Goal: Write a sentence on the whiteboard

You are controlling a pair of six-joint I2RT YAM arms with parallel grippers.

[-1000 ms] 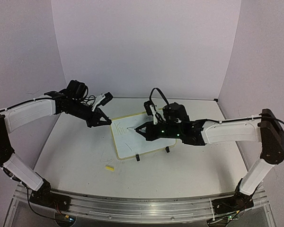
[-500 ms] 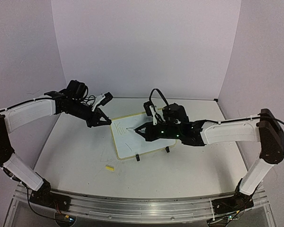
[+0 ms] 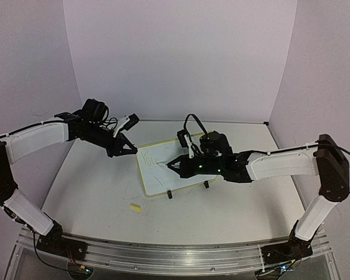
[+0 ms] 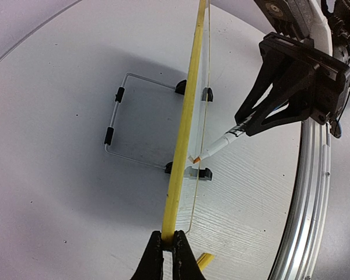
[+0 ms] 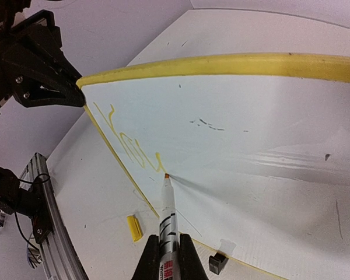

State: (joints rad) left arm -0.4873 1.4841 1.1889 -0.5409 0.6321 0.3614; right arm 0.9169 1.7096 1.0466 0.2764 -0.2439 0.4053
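The small white rectangular whiteboard with a thin pale-yellow rim point(image 3: 176, 175) stands tilted on two black clip feet point(image 3: 170, 195) near the middle of the grey table point(image 3: 93, 186). On its upper left part is the start of the sentence point(image 5: 127, 143), faint yellow handwriting that reads roughly "You". The white-barrelled marker with a yellow-orange tip point(image 5: 167, 213) appears to touch the board just right of the last letter.

The right gripper point(image 5: 168, 251) is closed tight on the marker's barrel. The left gripper point(image 4: 168, 239) is pinched shut on the rim at the board's upper left corner, steadying it.

The likeliest trouble is the board shifting. It rests only on the feet and a thin wire stand point(image 4: 114, 119) behind it, so a hard press from the marker could push it back or twist it about the single pinched corner, distorting the letters. Too light a touch would probably break the stroke, since the ink is already pale. The marker could also rotate or slide in the narrow fingers and lose its angle. As the line runs rightward, the right arm's body may hide or brush fresh ink.

The board's face is glossy with a few dark specks and scuffs, mostly bare. A small yellow marker cap point(image 3: 135, 206) lies on the table near the board's front left corner.
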